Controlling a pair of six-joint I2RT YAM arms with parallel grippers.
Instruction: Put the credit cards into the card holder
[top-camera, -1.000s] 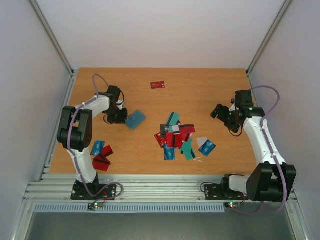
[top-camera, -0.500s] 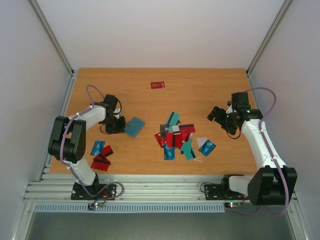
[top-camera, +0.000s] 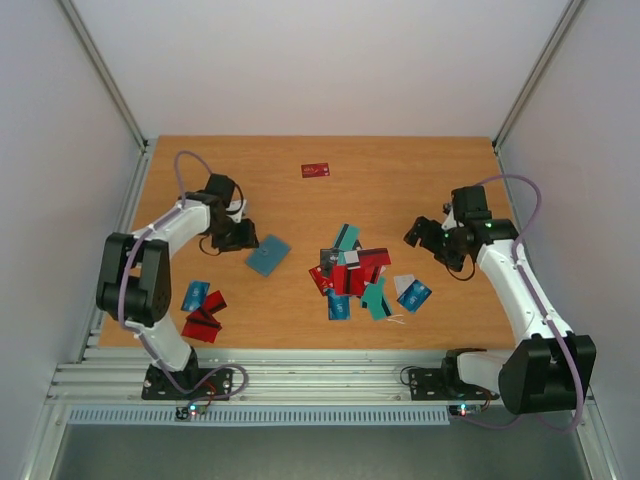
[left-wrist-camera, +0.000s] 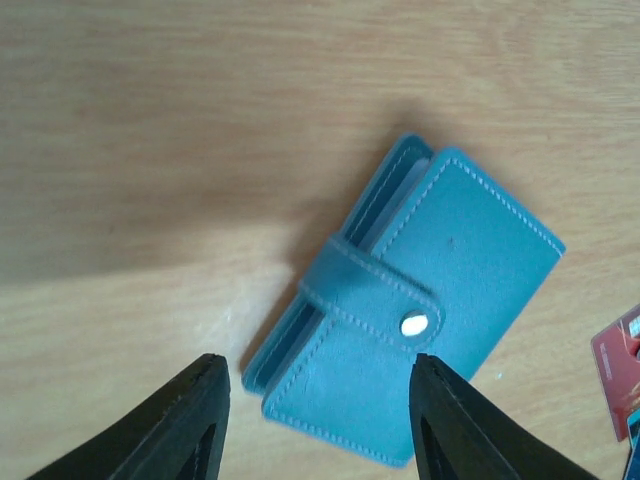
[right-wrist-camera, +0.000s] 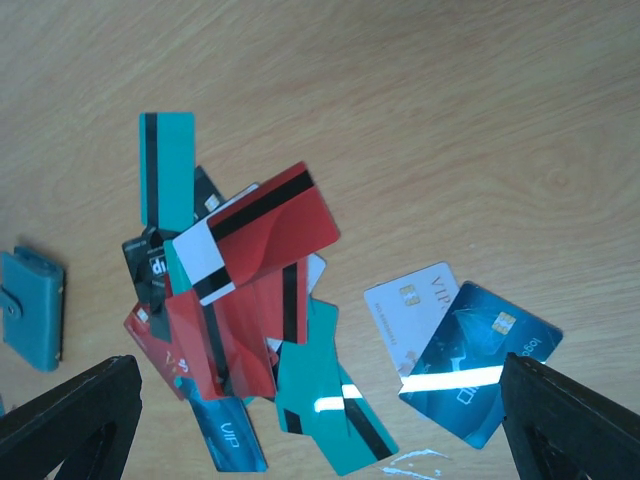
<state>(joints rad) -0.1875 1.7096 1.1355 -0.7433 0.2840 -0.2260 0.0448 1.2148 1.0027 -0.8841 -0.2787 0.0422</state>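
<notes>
The left tool (left-wrist-camera: 318, 425), fingers apart, hovers over the snapped-shut holder (left-wrist-camera: 440, 270) on the bench (left-wrist-camera: 150, 120); the right tool (right-wrist-camera: 320, 430), also apart, hangs to the right of the heaped cards (right-wrist-camera: 250, 280)

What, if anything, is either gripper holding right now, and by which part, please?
Nothing is held. The left gripper is open over the closed card holder, not gripping it; the right gripper is open in the air to the right of the heap of credit cards.

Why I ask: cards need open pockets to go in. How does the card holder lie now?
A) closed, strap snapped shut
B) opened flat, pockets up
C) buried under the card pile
A: in the left wrist view the card holder is folded shut, with its strap snapped over the front.
</notes>
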